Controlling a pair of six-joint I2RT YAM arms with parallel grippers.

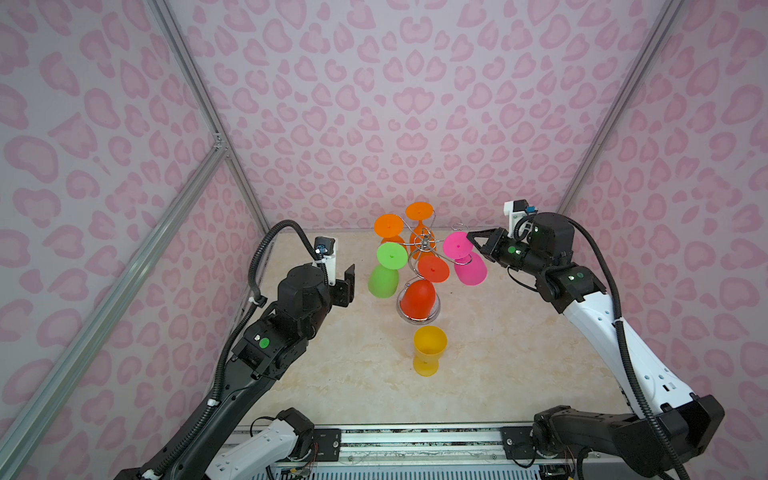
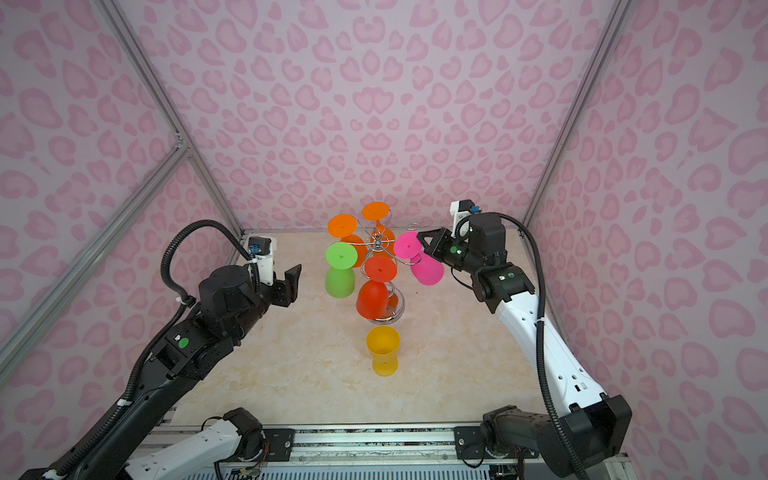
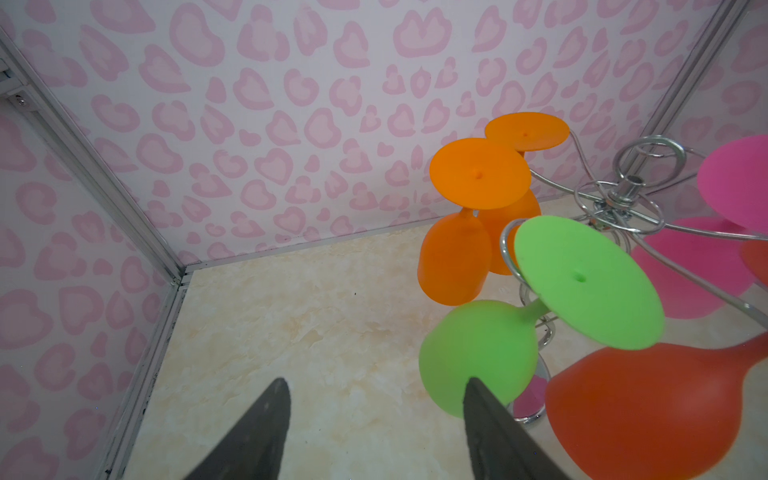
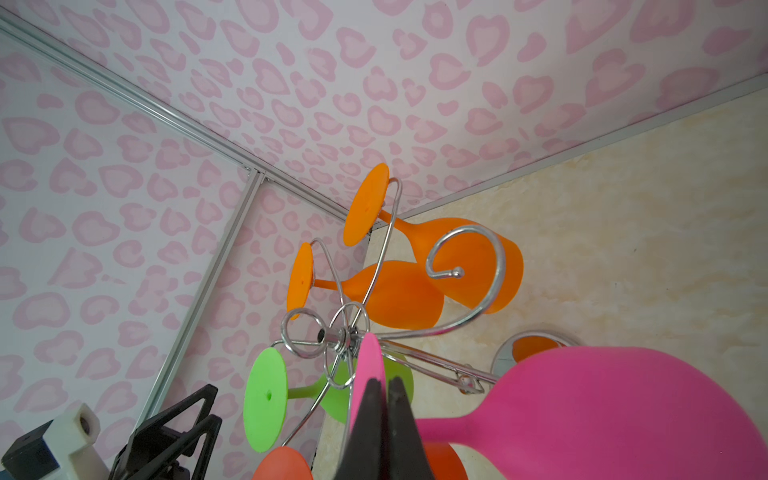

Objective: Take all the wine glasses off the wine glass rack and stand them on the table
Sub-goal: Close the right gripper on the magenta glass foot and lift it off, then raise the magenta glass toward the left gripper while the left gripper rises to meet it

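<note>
At the middle of the table [image 1: 519, 353] stands the wine glass rack [image 1: 424, 245], with five glasses hung upside down by their feet. The pink wine glass [image 1: 471, 272] hangs on the arm nearest the right gripper [image 1: 472, 238], foot in the wire hook and bowl pointing down; this looks to be the one being taken. The right gripper's jaws are together, tips at the edge of the pink foot; in the right wrist view the fingers [image 4: 370, 415] sit just beside the disc, over the stem; whether they pinch it or merely touch it I cannot tell. The left gripper [image 1: 350, 277] has its jaws apart and empty, near the green glass [image 1: 382, 282] but not touching it.

To do this step well, I judge the foot should be slid outward along the hook toward its open end and kept level before any lift; a straight upward pull could drag the light rack. The red glass [image 1: 417, 297] hangs close by and could be knocked. A yellow glass [image 1: 429, 347] stands upright on the table in front of the rack.
</note>
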